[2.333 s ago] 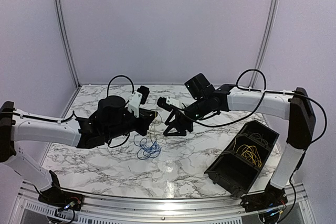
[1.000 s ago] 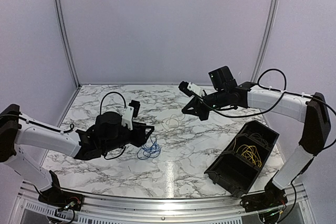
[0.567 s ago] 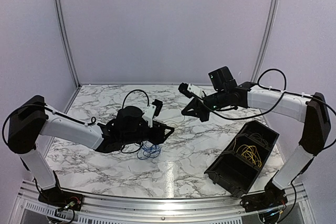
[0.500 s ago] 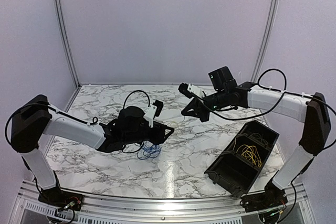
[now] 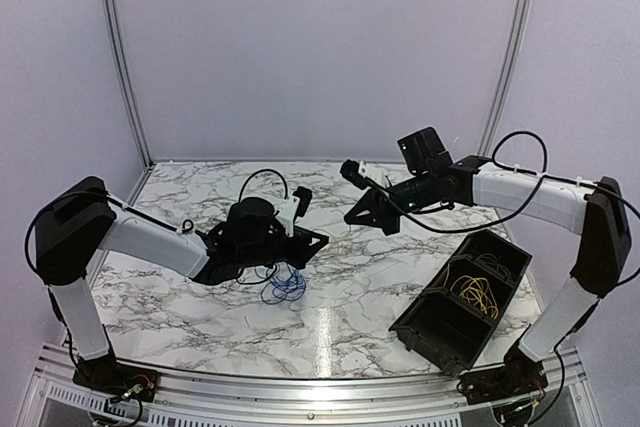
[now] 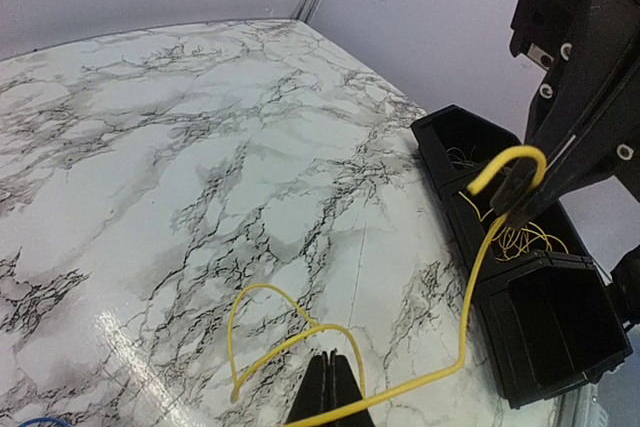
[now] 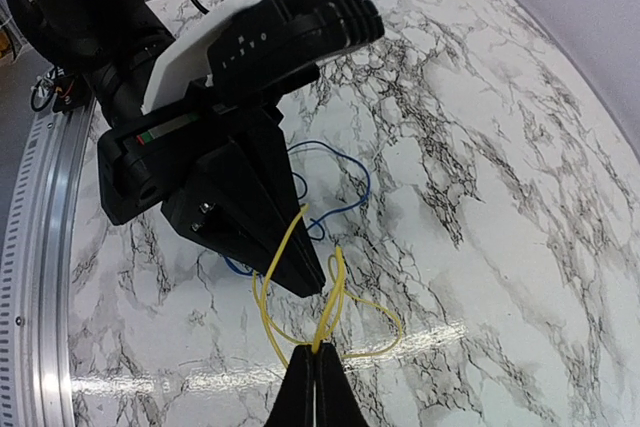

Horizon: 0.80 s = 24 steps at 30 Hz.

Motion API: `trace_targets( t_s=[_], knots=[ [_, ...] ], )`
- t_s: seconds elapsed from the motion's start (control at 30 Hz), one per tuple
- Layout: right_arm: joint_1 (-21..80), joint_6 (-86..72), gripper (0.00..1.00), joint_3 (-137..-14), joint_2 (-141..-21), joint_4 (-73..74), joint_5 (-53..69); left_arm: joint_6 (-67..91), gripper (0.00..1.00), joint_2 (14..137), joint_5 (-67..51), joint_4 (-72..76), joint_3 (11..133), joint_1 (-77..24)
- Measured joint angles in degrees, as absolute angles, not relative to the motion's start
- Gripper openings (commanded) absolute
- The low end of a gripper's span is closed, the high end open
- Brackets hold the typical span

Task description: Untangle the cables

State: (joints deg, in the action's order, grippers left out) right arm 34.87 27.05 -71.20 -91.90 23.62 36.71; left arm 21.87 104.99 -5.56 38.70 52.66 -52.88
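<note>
Only the right fingers [image 7: 301,397] are closed on one yellow cable [image 6: 478,287]; pulled too hard, it could be snapped.

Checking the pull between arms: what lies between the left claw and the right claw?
A yellow cable, gripped by the right claw and draped over the left claw, spans the gap above the marble table; the left wrist view shows it.

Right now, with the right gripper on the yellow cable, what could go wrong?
1. Only the right gripper is shut on the yellow cable; pulling apart could make the thin cable slip out of its pinch.
2. The blue cable lies right by the left gripper, so the yellow loops may drag it along.
</note>
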Motion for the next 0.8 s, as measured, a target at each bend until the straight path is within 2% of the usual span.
trace_targets(
  t_s=[0.07, 0.23, 0.37, 0.5, 0.63, 0.8],
  knots=[
    [34.87, 27.05, 0.00, -71.20, -92.09, 23.66, 37.10, 22.02, 0.02, 104.99, -6.00, 39.64, 52.66, -52.90],
    [34.87, 27.09, 0.00, -71.20, -92.90, 23.66, 36.40, 22.72, 0.27, 103.31, -7.46, 40.18, 50.70, -52.88],
    [34.87, 27.42, 0.00, -71.16, -93.01, 23.64, 35.11, 22.37, 0.37, 98.15, -10.74, 34.00, 49.50, -52.86],
    [34.87, 27.94, 0.00, -71.09, -93.03, 23.68, 34.83, 20.60, 0.63, 92.36, -12.29, 26.87, 49.98, -52.93],
    [34.87, 28.32, 0.00, -71.09, -93.03, 23.90, 35.29, 17.85, 0.65, 91.15, -8.23, 22.13, 51.16, -52.86],
    [34.87, 28.36, 0.00, -71.09, -93.03, 24.14, 36.80, 14.74, 0.52, 95.55, -7.03, 18.57, 54.41, -52.23]
  ],
)
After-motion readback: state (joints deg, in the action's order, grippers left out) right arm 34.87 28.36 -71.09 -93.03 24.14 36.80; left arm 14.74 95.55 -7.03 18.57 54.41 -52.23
